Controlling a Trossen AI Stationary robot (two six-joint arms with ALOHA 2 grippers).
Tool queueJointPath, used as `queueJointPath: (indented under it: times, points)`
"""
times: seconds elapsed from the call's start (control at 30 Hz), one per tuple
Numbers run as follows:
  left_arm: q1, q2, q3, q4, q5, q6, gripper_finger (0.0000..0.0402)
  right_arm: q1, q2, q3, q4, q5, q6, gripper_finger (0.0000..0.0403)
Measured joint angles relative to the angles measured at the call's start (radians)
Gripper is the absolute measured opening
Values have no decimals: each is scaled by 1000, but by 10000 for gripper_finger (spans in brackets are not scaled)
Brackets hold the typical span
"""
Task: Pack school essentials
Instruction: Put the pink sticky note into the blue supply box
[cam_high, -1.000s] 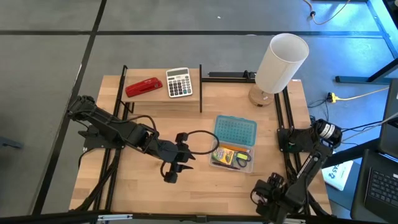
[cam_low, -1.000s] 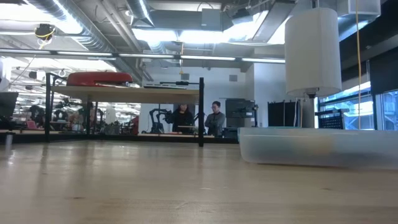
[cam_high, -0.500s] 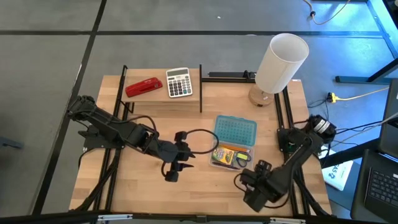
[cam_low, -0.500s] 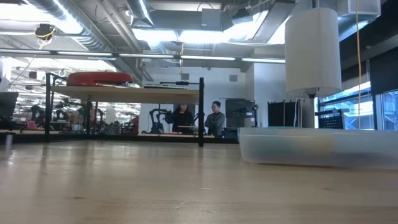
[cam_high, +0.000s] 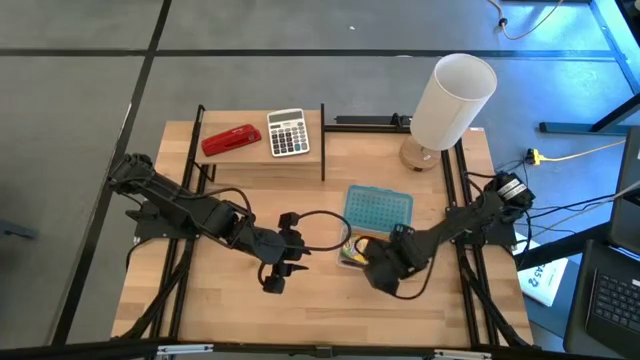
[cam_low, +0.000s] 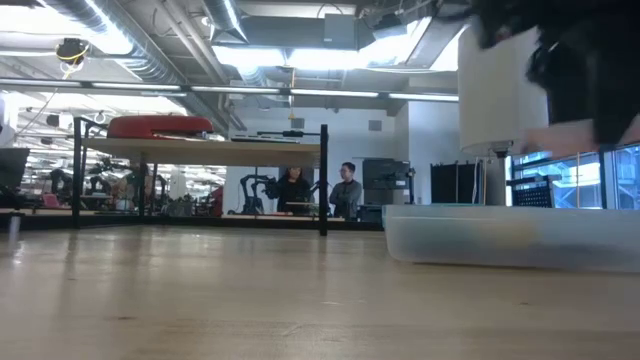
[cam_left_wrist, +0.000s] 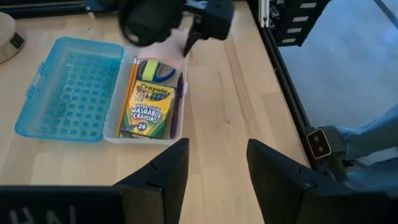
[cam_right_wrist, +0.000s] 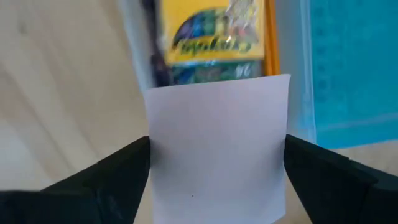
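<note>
Figure: packing, note pad delivery. My right gripper (cam_high: 383, 270) pinches the pink square note pad (cam_right_wrist: 217, 146) across its width, fingers (cam_right_wrist: 115, 168) spread wide against its two side edges. Half a second ago this gripper was down near the worktop's front right corner; a second ago it was tucked still closer to that corner. It has since swung in and now hangs over the near end of the clear pencil case (cam_left_wrist: 112, 134), so the pad, probably the last loose essential, stands ready to go in.

Just beyond the pad, inside the case, lie the small yellow-green crayon box (cam_left_wrist: 146, 109), the thin orange pencils (cam_left_wrist: 129, 93) along one side of it, and the dark purple pen (cam_left_wrist: 176, 115) along the other; the blue-handled scissors (cam_left_wrist: 155, 71) are at the near end, under the pad. The case's blue lid (cam_high: 379, 210) lies folded open beyond, leaving the tray uncovered from above.

My left gripper (cam_high: 290, 263) has not moved; it waits well to the side of the case, fingers (cam_left_wrist: 277, 171) partly apart and empty. The crayon end of the case and a little bare worktop (cam_high: 330, 300) lie between the two grippers.

Farther off stand the white lamp (cam_high: 452, 100) and the raised shelf carrying the red stapler (cam_high: 231, 140) and grey calculator (cam_high: 288, 132), both well clear of my path. The case's walls are the nearest edges to mind.
</note>
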Motion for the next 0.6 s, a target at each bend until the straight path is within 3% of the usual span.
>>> queueJointPath:
  times: [0.2,0.6]
  points:
    - [5,0,0,-7,-22,0,156,-52,-1,-76,138,-61,-94,349]
    - [44,0,0,-7,-27,1,156,-72,-1,-182,163,-90,-94,349]
